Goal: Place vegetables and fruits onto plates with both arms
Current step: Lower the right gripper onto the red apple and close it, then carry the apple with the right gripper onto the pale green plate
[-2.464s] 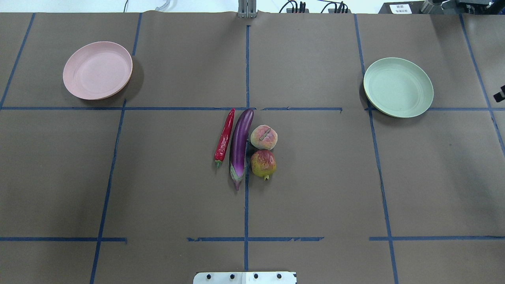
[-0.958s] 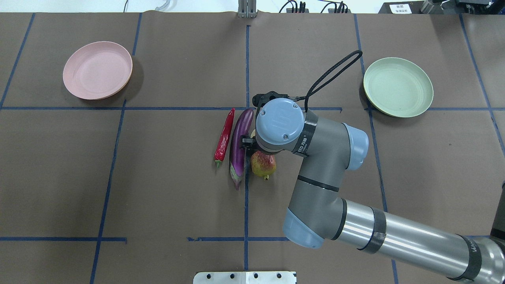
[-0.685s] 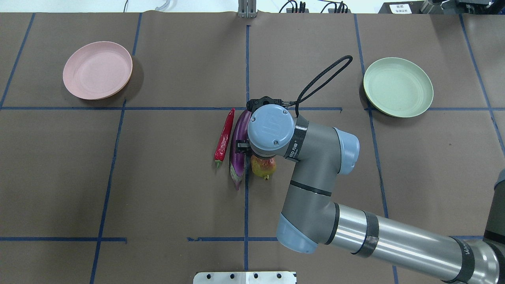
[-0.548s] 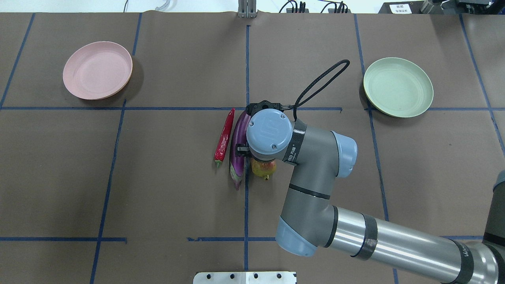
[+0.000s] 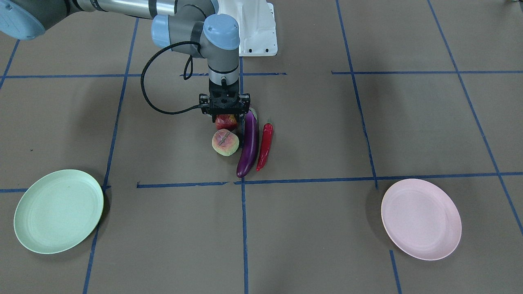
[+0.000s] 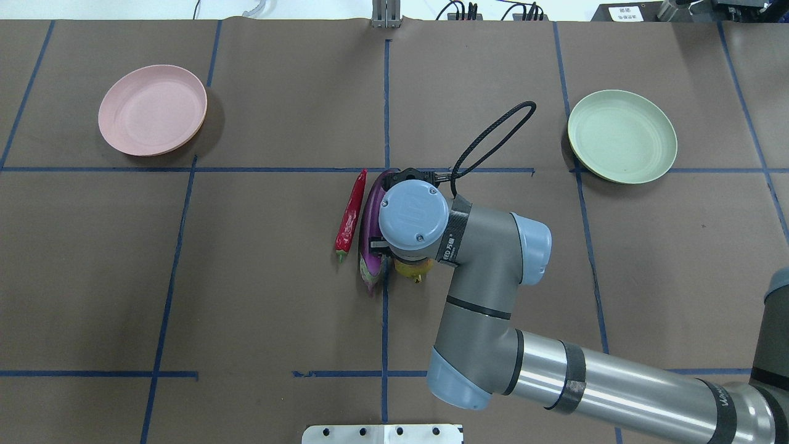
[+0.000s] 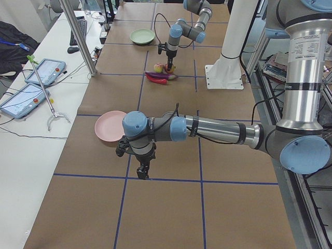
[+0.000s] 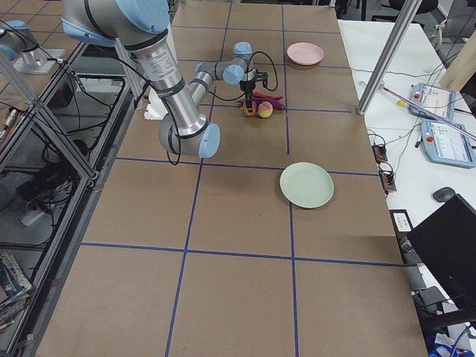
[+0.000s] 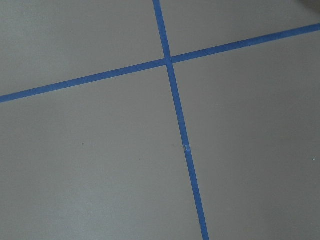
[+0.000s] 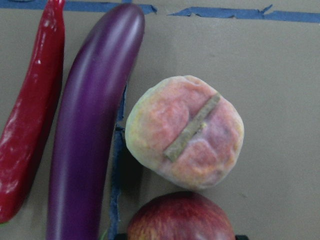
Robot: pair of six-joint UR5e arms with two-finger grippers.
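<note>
Four foods lie bunched mid-table; the right gripper (image 5: 227, 121) hangs spread-jawed over the red apple (image 10: 180, 217), just on the near side of the peach (image 5: 225, 142), with the eggplant (image 5: 249, 143) close on its left. It should centre, grip squarely and lift straight, sparing the neighbours. For the left gripper (image 7: 142, 171), I cannot tell the jaw state.

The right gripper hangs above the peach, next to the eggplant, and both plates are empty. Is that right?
No. The right gripper hangs above the dark red fruit, not the peach; the front-facing view shows it. The rest is right.
</note>
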